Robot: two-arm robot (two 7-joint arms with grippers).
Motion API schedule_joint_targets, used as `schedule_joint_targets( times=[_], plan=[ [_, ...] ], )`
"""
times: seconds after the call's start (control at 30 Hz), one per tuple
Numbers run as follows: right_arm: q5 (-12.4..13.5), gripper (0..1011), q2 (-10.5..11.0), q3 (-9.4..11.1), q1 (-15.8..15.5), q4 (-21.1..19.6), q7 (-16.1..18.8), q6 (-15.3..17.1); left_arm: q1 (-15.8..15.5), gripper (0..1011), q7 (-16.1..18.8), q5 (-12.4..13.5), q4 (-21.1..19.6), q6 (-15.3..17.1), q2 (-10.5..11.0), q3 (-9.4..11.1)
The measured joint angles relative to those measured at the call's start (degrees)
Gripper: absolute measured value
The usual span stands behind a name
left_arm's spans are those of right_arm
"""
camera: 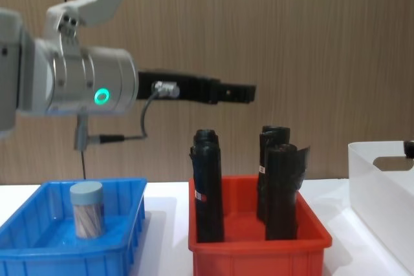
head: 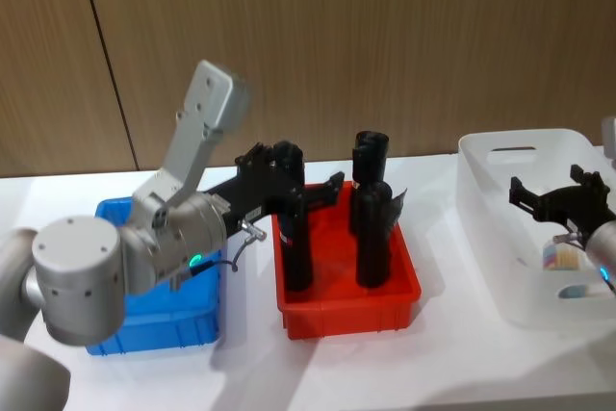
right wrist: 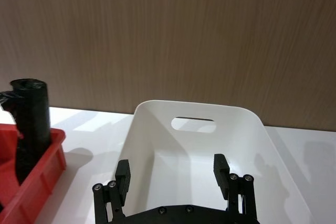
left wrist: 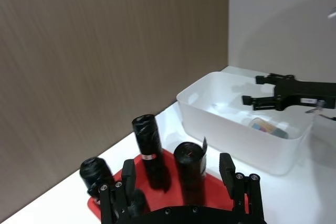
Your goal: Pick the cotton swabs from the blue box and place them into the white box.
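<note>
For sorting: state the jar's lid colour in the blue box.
Pale grey-blue lid, best in chest view.

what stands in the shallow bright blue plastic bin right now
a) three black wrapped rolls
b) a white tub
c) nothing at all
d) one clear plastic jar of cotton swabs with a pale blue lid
d: the chest view shows one clear plastic jar of cotton swabs with a pale blue lid upright in the shallow bright blue plastic bin

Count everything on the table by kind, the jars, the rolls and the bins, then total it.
Cotton swab jars: 2, one in the blue box, one in the white box.
Black rolls: 3, all in the red bin.
Boxes and bins: 3.
Total: 8.
</note>
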Motion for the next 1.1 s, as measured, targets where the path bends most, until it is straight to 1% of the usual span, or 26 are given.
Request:
schedule_joint_targets(
  times=[0.03, 0.07, 0.17, 0.23, 0.27, 0.43, 0.47, 0.63, 0.7, 0.8, 0.9, 0.93, 0.97, 1.1],
  plan=[
    [0.08, 1002, 0.07, -0.11, -0.44, -0.58, -0.05, -0.10, 0.72, 1004, 1.09, 0.31, -0.40, -0.84, 0.22, 0.18],
    [0.20, 1002, 0.15, -0.21, -0.87, -1.15, -0.08, -0.21, 0.72, 1004, 1.09, 0.31, -0.40, -0.84, 0.22, 0.18],
    [0.60, 1002, 0.45, -0.62, -2.61, -3.46, -0.18, -0.59, 2.63, 1004, 3.89, 1.09, -1.40, -3.09, 0.79, 0.59],
    [0.92, 1002, 0.65, -0.92, -3.86, -5.11, -0.27, -0.85, 3.46, 1004, 5.04, 1.42, -1.82, -3.94, 1.03, 0.76],
    [0.99, 1002, 0.72, -1.02, -4.28, -5.68, -0.31, -0.94, 4.25, 1004, 6.25, 1.74, -2.23, -4.90, 1.26, 0.93],
    [1.78, 1002, 1.21, -1.77, -7.36, -9.65, -0.58, -1.63, 6.53, 1004, 9.58, 2.69, -3.45, -7.56, 1.95, 1.41],
    [1.87, 1002, 1.27, -1.87, -7.77, -10.23, -0.61, -1.72, 7.37, 1004, 10.78, 3.01, -3.86, -8.42, 2.18, 1.59],
    [2.49, 1002, 1.70, -2.47, -10.33, -13.66, -0.80, -2.28, 9.36, 1004, 13.66, 3.84, -4.90, -10.68, 2.77, 2.02],
    [2.78, 1002, 1.90, -2.78, -11.63, -15.34, -0.91, -2.57, 10.93, 1004, 15.95, 4.46, -5.73, -12.49, 3.23, 2.36],
    [3.21, 1002, 2.19, -3.20, -13.43, -17.72, -1.04, -2.94, 12.45, 1004, 18.16, 5.07, -6.50, -14.24, 3.67, 2.66],
    [3.61, 1002, 2.46, -3.59, -15.09, -19.91, -1.15, -3.30, 13.51, 1004, 19.79, 5.54, -7.07, -15.50, 4.00, 2.90],
    [3.70, 1002, 2.53, -3.69, -15.52, -20.45, -1.18, -3.40, 14.25, 1004, 20.83, 5.85, -7.45, -16.35, 4.22, 3.06],
    [3.96, 1002, 2.67, -3.91, -16.39, -21.65, -1.26, -3.59, 14.51, 1004, 21.22, 5.95, -7.58, -16.60, 4.29, 3.11],
    [4.40, 1002, 2.94, -4.33, -18.16, -23.92, -1.39, -4.01, 15.72, 1004, 23.02, 6.47, -8.27, -18.01, 4.65, 3.36]
  ],
)
